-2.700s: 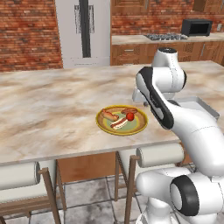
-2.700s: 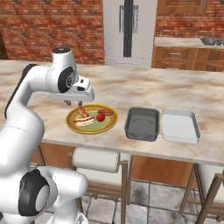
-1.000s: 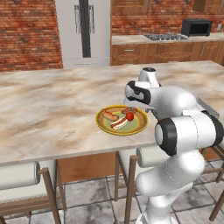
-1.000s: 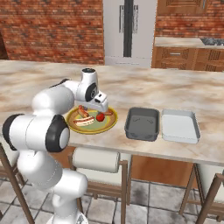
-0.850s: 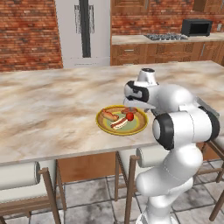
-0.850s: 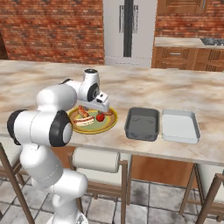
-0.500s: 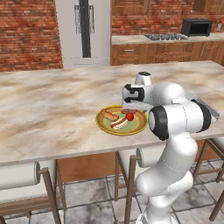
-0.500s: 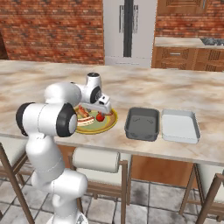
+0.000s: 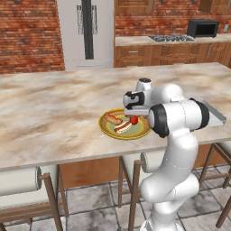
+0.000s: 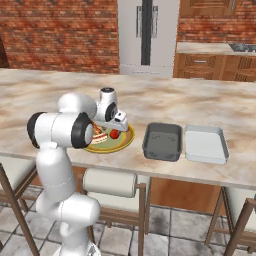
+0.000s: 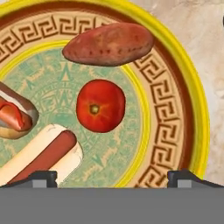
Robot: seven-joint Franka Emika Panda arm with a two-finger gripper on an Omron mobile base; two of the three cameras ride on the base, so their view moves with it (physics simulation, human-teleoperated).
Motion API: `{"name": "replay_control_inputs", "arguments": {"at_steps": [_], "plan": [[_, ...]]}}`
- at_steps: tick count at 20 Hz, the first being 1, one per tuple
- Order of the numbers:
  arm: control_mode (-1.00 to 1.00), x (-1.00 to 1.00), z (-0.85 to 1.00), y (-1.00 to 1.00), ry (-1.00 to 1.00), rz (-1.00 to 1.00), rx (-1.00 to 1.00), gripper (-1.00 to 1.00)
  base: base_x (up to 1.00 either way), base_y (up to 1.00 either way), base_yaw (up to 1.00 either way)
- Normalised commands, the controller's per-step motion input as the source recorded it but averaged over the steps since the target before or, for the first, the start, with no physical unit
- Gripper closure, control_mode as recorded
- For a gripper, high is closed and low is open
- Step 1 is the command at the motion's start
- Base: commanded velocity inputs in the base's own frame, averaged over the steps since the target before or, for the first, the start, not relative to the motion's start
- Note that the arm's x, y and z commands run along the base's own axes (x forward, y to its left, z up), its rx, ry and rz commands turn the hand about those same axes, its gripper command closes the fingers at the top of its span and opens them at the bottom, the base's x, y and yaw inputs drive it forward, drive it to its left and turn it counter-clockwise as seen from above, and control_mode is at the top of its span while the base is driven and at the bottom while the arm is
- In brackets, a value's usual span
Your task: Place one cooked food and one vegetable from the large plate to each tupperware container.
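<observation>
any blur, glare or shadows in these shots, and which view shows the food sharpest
Hand view: sharpest, with the tomato, sweet potato and hot dogs crisp against the plate pattern and no glare. Left base view: even, flat light, food small and soft, arm partly covering the plate. Right base view: faint shadows inside the dark tray; the pale tray looks washed out.

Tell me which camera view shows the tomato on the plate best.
The hand view: the tomato sits centred and unobstructed on the large plate. Both base views show it as a small red spot beside the arm.
</observation>
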Motion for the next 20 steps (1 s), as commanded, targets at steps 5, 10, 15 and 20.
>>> {"name": "replay_control_inputs", "arguments": {"at_steps": [5, 10, 15, 20], "plan": [[-1.00, 0.39, -0.25, 0.00, 0.00, 0.00, 0.00, -1.00, 0.00, 0.00, 0.00], [-1.00, 0.43, -0.26, 0.00, 0.00, 0.00, 0.00, -1.00, 0.00, 0.00, 0.00], [-1.00, 0.19, -0.19, 0.00, 0.00, 0.00, 0.00, -1.00, 0.00, 0.00, 0.00], [-1.00, 0.00, -0.21, 0.00, 0.00, 0.00, 0.00, -1.00, 0.00, 0.00, 0.00]]}}
